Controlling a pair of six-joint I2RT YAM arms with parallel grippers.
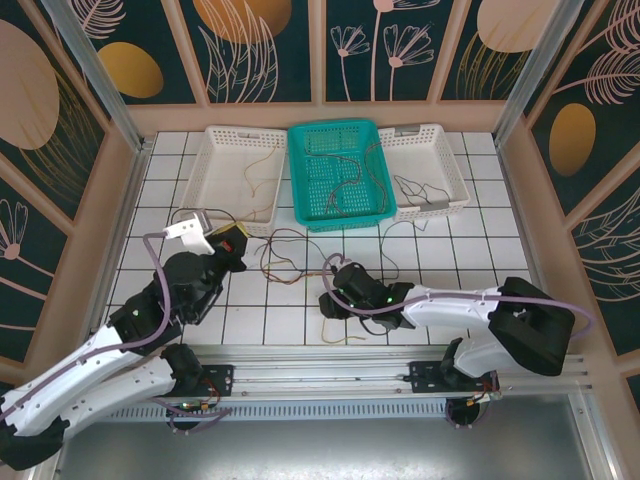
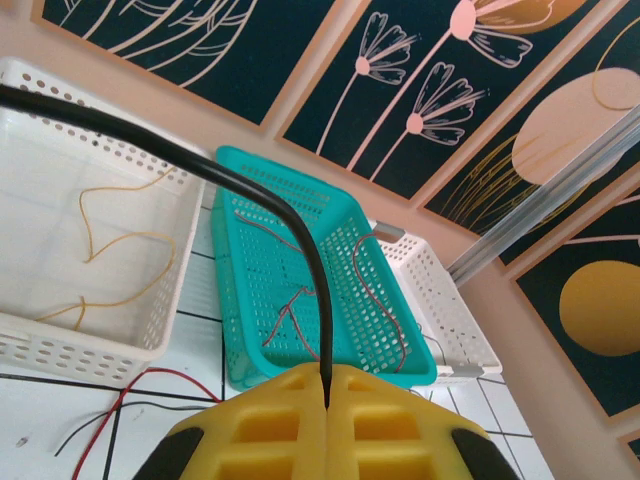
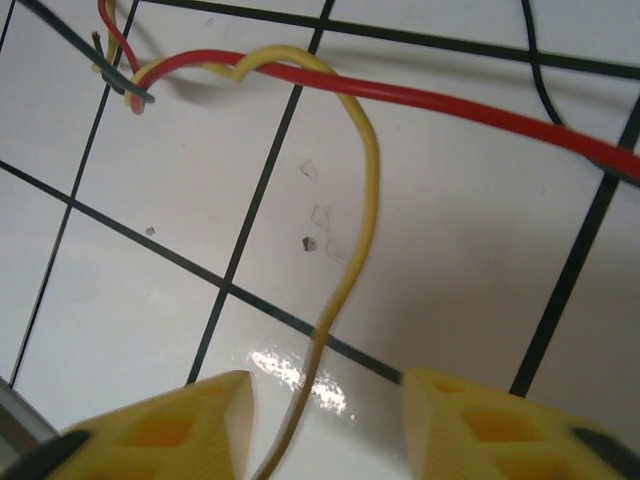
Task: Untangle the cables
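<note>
black cable [image 2: 324,330], pinched (left fingers [image 2: 260,430])

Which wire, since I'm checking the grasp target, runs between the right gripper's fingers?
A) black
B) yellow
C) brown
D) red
B: in the right wrist view the yellow wire runs down between the parted fingers of the right gripper, while the red wire crosses farther off.

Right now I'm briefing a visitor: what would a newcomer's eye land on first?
The teal perforated plastic basket at the back, between two white baskets. Nearer, the left end effector is shut on a thin black wire, and the right end effector, open, straddles a thin yellow wire on the white tiles.
</note>
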